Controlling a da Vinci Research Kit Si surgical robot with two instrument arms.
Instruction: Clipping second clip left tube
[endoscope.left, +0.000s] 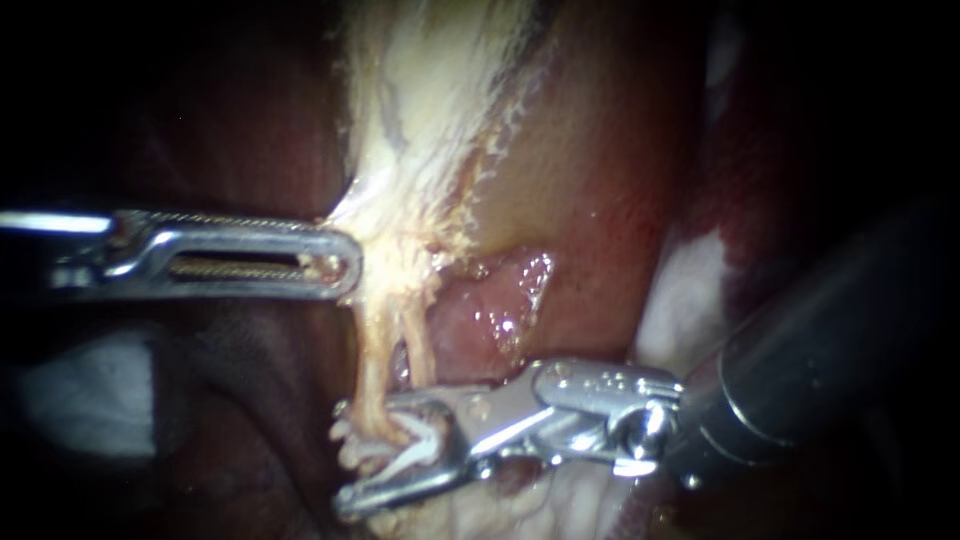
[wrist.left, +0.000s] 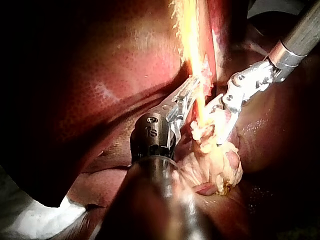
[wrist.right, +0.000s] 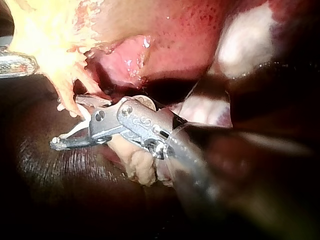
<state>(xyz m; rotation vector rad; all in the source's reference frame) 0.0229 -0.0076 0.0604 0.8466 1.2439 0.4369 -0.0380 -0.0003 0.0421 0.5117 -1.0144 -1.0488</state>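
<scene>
Left instrument (endoscope.left: 348, 265): jaws clenched on the pale tissue (endoscope.left: 420, 120), pulling toward 9 o'clock. Right instrument (endoscope.left: 350, 455): jaws spread, carrying a white clip (endoscope.left: 420, 450) astride the left tube (endoscope.left: 372, 385) at 6 o'clock. Recommendation: confirm the clip fully and squarely spans the tube before closing.

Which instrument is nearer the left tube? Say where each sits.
Right. The right instrument holds a white clip at the left tube, at its lower end; the left instrument sits higher, beside the pale tissue above the tube.
</scene>
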